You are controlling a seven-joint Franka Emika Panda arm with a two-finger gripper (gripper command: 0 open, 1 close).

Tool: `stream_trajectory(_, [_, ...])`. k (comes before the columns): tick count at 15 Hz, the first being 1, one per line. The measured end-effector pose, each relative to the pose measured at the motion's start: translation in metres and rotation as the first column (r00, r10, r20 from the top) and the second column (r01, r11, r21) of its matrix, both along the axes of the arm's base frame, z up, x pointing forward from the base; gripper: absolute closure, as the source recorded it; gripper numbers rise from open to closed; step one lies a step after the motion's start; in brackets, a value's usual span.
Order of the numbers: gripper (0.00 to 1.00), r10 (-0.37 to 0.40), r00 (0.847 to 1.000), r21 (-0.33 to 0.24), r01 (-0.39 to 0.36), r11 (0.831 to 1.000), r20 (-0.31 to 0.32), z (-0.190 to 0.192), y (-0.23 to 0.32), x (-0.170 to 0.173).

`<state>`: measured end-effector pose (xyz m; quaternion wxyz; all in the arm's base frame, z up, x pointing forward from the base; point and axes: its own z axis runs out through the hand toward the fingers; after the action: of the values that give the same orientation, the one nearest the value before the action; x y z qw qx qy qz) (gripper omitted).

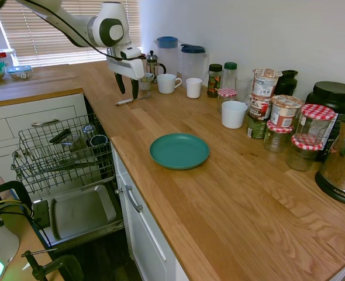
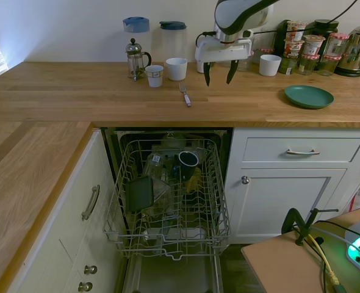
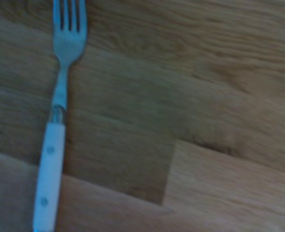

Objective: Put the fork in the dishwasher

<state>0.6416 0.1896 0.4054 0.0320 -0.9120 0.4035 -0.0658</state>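
Note:
The fork, with a pale handle and metal tines, lies flat on the wooden counter. My gripper hangs open well above the counter, a short way to one side of the fork and holding nothing. The dishwasher stands open below the counter edge, its grey wire rack pulled out with a mug and other dishes in it, and its door is dropped down.
A French press, two white cups and two jugs stand behind the fork. A green plate lies mid-counter. Jars and a kettle crowd the counter's far side.

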Motion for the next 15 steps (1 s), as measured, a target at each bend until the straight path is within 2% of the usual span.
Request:
stream_trajectory(3, [0.00,-0.029,0.999,0.017,0.028,0.999,0.021,-0.009,0.023,0.032])
stream_trajectory(6, [0.00,-0.070,0.997,0.026,0.069,0.997,0.029,-0.024,0.046,0.050])
stream_trajectory(11, [0.00,-0.122,0.992,0.017,0.122,0.992,0.012,-0.049,0.063,0.064])
stream_trajectory(15, [0.00,-0.130,0.991,0.007,0.130,0.992,-0.018,-0.066,0.066,0.065])
